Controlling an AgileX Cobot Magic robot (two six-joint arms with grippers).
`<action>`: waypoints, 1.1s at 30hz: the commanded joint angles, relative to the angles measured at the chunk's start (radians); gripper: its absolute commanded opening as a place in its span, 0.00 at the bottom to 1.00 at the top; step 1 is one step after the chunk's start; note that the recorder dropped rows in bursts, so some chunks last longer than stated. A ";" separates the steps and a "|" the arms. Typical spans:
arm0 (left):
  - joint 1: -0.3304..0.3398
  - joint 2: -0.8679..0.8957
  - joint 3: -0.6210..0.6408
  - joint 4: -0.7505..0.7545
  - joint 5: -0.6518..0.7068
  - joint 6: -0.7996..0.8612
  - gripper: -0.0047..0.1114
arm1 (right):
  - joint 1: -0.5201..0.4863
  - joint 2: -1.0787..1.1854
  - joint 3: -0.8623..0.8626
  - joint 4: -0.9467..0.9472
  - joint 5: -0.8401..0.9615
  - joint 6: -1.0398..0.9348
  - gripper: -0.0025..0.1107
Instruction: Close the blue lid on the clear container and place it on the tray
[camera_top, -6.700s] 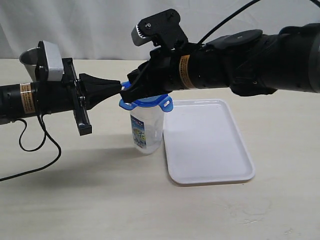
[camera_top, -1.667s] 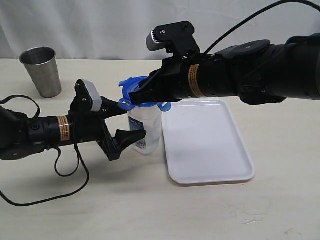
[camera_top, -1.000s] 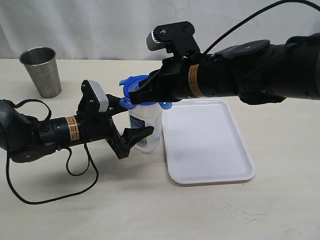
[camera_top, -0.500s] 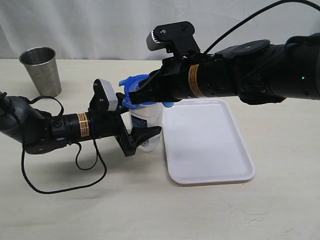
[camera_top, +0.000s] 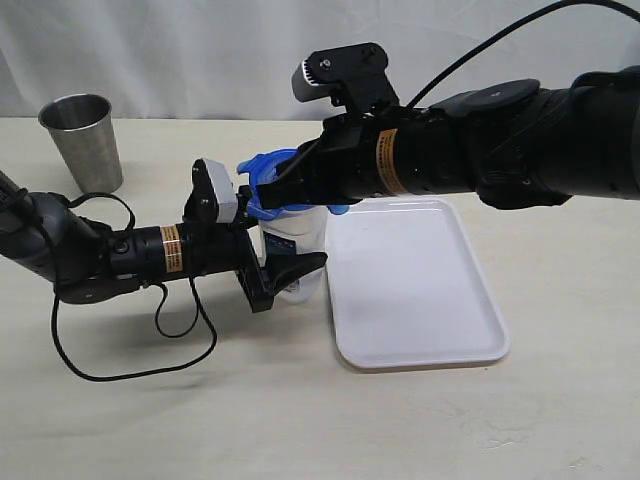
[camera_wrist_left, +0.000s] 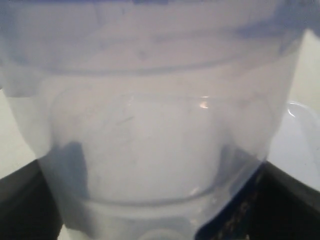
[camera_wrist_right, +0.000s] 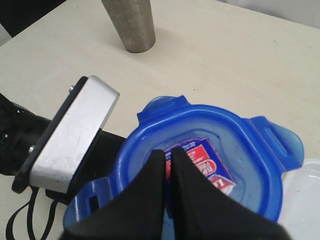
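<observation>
While your shut right gripper (camera_wrist_right: 167, 156) presses the blue lid (camera_wrist_right: 240, 150) mid-frame, your left gripper (camera_top: 285, 250), fingers open, straddles the upright clear container (camera_top: 303, 238).

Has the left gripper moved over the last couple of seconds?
Yes. The left gripper has shifted right, toward the tray, and its open jaws now straddle the clear container.
</observation>
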 joint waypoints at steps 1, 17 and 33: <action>0.002 0.001 -0.003 0.035 0.035 -0.010 0.04 | 0.001 0.009 0.002 -0.012 -0.013 0.004 0.06; 0.018 -0.001 -0.008 0.075 0.049 -0.053 0.04 | 0.001 -0.103 -0.094 -0.012 0.041 -0.146 0.35; 0.059 -0.001 -0.008 0.112 -0.007 -0.075 0.04 | -0.202 -0.018 -0.443 1.887 1.009 -2.057 0.35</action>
